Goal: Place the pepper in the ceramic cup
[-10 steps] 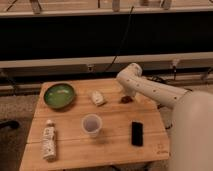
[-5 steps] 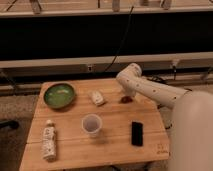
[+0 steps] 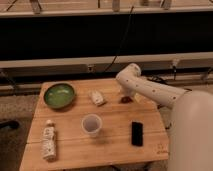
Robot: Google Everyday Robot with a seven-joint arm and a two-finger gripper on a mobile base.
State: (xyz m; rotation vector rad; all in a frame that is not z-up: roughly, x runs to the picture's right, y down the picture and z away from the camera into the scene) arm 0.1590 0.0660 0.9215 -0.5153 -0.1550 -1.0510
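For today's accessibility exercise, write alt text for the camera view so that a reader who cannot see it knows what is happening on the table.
A white robot arm reaches over a wooden table, its gripper down at a small dark red pepper near the far right edge. A pale ceramic cup stands mid-table, with a green bowl, a white bottle and a black block around it.

Peppers: one (image 3: 126, 99), right of and beyond my cup.
Cups: one (image 3: 92, 125), my landmark.
Bowls: one (image 3: 59, 95), left of and beyond the cup.
Bottles: one (image 3: 48, 140), left of the cup, lying down.
Black blocks: one (image 3: 136, 133), right of the cup.
Pale packets: one (image 3: 96, 97), just beyond the cup.
Tables: one (image 3: 115, 150).
Grippers: one, mine (image 3: 128, 94), over the pepper, right of the cup.
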